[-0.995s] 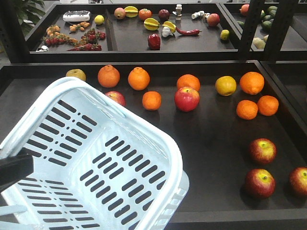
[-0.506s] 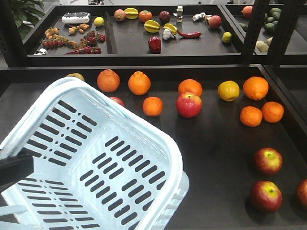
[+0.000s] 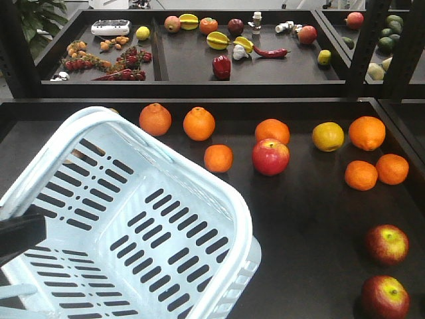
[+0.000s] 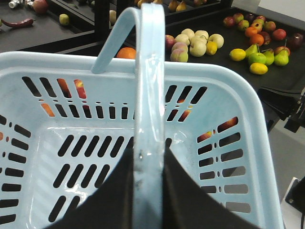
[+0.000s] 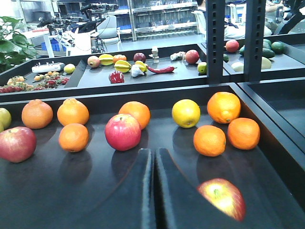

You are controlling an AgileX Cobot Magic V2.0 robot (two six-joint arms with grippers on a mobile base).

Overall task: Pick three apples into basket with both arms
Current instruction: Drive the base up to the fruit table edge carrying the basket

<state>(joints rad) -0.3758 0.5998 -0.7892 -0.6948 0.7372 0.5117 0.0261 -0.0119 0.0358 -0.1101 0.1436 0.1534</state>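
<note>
1. Reading the front view, we judge the task to be at its opening step. The basket [image 3: 219, 199] hangs tilted and empty at seven o'clock of the worktop [image 3: 305, 226]. One apple [image 3: 270, 157] lies at one o'clock of it, and two more apples [image 3: 387, 244] lie toward four o'clock.
2. In the left wrist view, the left gripper [image 4: 149, 150] has its jaws clamped round the basket's hoop handle [image 4: 148, 71].
3. In the right wrist view, the right gripper [image 5: 153, 151] has its jaws almost together, gripping nothing. A blurred apple [image 5: 222, 198] lies at four o'clock of them. Next, we reckon, those jaws must spread and descend over it.
</note>
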